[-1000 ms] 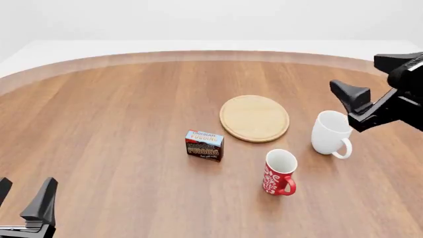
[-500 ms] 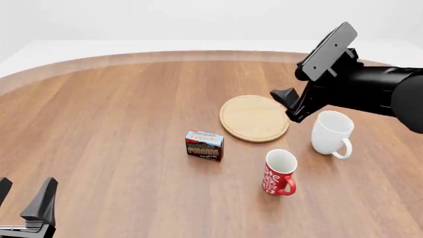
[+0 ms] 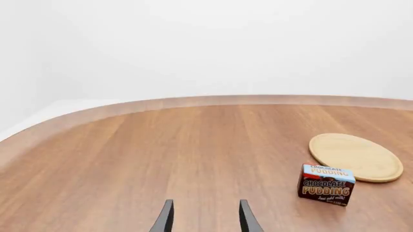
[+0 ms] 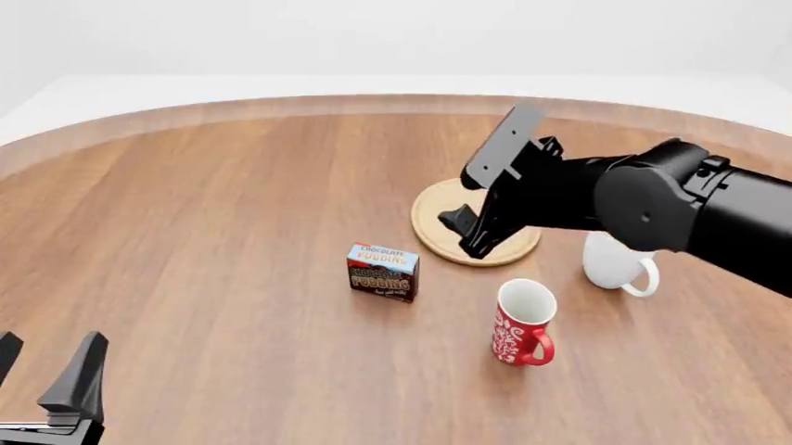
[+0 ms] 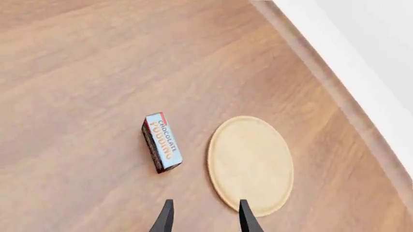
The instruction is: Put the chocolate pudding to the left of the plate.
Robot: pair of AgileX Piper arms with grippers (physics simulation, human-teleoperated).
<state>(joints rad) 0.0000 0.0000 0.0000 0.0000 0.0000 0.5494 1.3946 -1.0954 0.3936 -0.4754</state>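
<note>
Standing upright on the brown wooden table [image 4: 210, 213]: small chocolate pudding carton with dark brown sides and a light blue, red-edged top [image 4: 382, 272], to the front-left of the flat round light-tan wooden plate [image 4: 433, 218], near its rim but not touching. Same carton visible from the left wrist [image 3: 326, 184], just beside the plate [image 3: 355, 157], and from the right wrist [image 5: 160, 142], with a strip of bare table between it and the plate [image 5: 250, 164].

Reaching in from the right above the plate: black right arm, with its gripper [image 4: 468, 232] hanging over the plate's near-left part, close to the carton yet apart from it. Seen from the right wrist as 2 dark fingertips [image 5: 166, 217] set apart with a clear gap, holding nothing.

Low at the near-left corner of the front view: left gripper [image 4: 47, 385], well apart from the carton. From its own wrist camera, 2 dark fingertips [image 3: 166, 218] spread with bare table between them, nothing gripped.

To the right of the plate, partly hidden behind the right arm: plain white mug [image 4: 615, 264]. In front of the plate, to the carton's right and nearer the camera: red mug with a white pattern [image 4: 521, 324], upright, handle toward the right.
</note>
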